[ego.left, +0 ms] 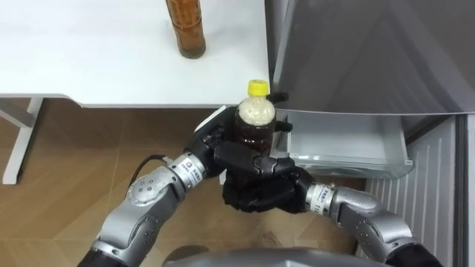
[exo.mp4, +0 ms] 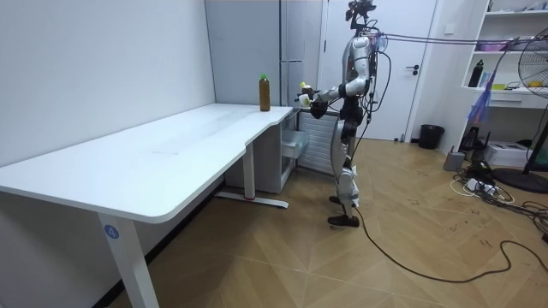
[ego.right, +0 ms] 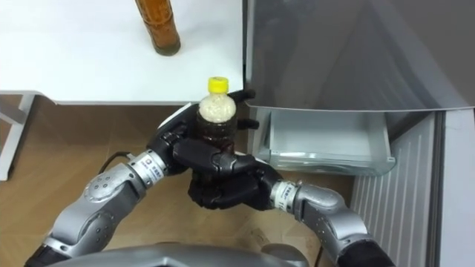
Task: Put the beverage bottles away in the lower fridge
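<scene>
A dark drink bottle with a yellow cap (ego.left: 256, 111) stands upright in front of my chest, held between both hands. My left hand (ego.left: 210, 144) wraps its side from the left. My right hand (ego.left: 260, 189) cups its lower part from below, fingers curled round it. A second, amber bottle (ego.left: 185, 30) stands on the white table (ego.left: 89, 67) near its right end. Just right of the held bottle, the lower fridge drawer (ego.left: 341, 144) is pulled out. In the room view I stand at the table's end beside the grey fridge (exo.mp4: 300, 51), with the held bottle (exo.mp4: 305, 88) before me.
The fridge's grey front (ego.left: 371, 52) rises above the drawer. The table's corner (ego.left: 252, 96) lies close behind the held bottle. A white table leg (ego.left: 18, 141) stands at far left on the wooden floor. In the room view, a shelf and a fan stand at the right.
</scene>
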Controlling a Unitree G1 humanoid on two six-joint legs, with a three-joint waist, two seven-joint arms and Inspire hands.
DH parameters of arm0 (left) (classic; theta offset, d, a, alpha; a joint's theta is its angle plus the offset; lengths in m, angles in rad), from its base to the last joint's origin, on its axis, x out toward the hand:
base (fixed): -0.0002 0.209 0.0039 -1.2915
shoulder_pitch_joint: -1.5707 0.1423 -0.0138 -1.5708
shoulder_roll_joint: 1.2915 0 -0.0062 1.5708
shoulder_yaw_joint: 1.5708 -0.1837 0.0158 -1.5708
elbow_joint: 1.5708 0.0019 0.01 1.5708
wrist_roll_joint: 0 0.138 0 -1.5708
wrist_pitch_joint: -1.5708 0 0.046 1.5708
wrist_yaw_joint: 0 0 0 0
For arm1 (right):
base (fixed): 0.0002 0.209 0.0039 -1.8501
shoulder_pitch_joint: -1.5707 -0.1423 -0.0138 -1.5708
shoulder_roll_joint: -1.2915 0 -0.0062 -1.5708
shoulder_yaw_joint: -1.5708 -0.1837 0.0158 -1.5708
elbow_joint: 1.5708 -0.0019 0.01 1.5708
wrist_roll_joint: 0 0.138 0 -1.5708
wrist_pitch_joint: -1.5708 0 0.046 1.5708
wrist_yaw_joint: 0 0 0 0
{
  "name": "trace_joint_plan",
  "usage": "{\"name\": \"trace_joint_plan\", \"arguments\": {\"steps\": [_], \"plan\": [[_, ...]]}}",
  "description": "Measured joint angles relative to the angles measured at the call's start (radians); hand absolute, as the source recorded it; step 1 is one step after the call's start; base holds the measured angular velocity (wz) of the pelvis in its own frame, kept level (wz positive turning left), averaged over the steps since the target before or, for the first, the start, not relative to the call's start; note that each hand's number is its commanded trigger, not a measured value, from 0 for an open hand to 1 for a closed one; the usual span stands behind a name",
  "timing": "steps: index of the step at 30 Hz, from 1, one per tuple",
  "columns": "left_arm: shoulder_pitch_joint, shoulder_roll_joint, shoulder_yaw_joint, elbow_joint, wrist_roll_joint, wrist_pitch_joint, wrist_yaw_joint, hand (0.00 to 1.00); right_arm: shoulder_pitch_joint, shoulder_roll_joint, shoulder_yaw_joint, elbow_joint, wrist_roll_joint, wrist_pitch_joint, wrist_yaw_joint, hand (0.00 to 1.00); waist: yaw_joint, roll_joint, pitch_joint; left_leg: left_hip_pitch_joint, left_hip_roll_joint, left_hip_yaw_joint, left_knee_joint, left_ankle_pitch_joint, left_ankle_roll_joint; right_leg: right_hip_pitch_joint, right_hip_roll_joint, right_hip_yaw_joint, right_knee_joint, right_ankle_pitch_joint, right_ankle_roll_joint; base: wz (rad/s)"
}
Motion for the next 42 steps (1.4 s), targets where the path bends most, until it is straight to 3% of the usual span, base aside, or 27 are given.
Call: {"name": "trace_joint_plan", "arguments": {"steps": [10,14,19,23,29,34,40,42], "plan": [[-0.022,0.002,0.010,-0.006,0.014,0.000,0.002,0.00,0.001,-0.008,-0.001,0.000,0.000,0.004,0.002,1.00,0.002,0.004,-0.0005,0.000,0.000,0.002,0.002,0.000,0.000,0.000,0.000,0.000,0.000,0.000,0.000,0.00],[-0.033,0.000,0.040,-0.061,0.013,-0.006,0.023,0.00,0.001,-0.009,-0.002,0.000,0.000,0.005,0.002,1.00,0.003,0.011,-0.0038,0.003,0.001,0.003,0.002,0.000,0.000,0.000,0.000,-0.002,0.001,0.000,0.000,0.00],[-0.035,-0.008,0.095,-0.158,0.010,-0.054,0.026,0.00,0.003,-0.019,-0.010,-0.001,-0.001,0.005,0.003,1.00,0.017,0.018,-0.0076,0.017,0.002,0.015,-0.002,0.000,0.000,0.006,0.000,0.003,0.002,0.000,0.000,-0.06],[-0.040,-0.006,0.124,-0.182,0.011,-0.072,0.035,0.00,0.016,-0.029,-0.020,-0.001,-0.002,0.004,0.002,1.00,0.025,0.019,-0.0068,0.016,0.002,0.010,0.000,0.000,0.000,0.009,-0.001,-0.001,0.001,0.000,0.000,0.03],[-0.056,0.010,0.188,-0.230,0.012,-0.094,0.080,0.00,0.032,-0.054,-0.018,-0.001,-0.002,0.004,0.002,1.00,0.035,0.031,0.0015,0.014,0.001,0.011,-0.002,0.000,0.000,0.004,0.000,0.004,0.001,0.000,0.000,-0.01],[-0.078,0.011,0.218,-0.287,0.011,-0.174,0.127,0.00,0.034,-0.073,-0.020,-0.001,-0.004,-0.003,0.003,1.00,0.042,0.030,0.0019,0.017,0.001,0.013,-0.007,0.000,0.000,0.004,0.000,0.013,0.001,0.000,0.000,-0.01],[-0.086,0.008,0.296,-0.290,-0.011,-0.182,0.168,0.00,0.082,-0.072,-0.074,-0.001,-0.019,-0.007,0.006,1.00,0.057,0.027,0.0028,0.020,0.001,0.014,-0.007,0.000,0.000,0.009,-0.001,0.003,0.000,0.000,0.000,0.00],[-0.086,-0.006,0.328,-0.292,-0.027,-0.190,0.180,0.00,0.090,-0.062,-0.095,-0.001,-0.038,-0.007,0.013,1.00,0.060,0.027,0.0028,0.020,0.002,0.014,-0.007,0.000,0.000,0.009,0.000,0.004,0.000,0.000,0.000,0.00]]}}
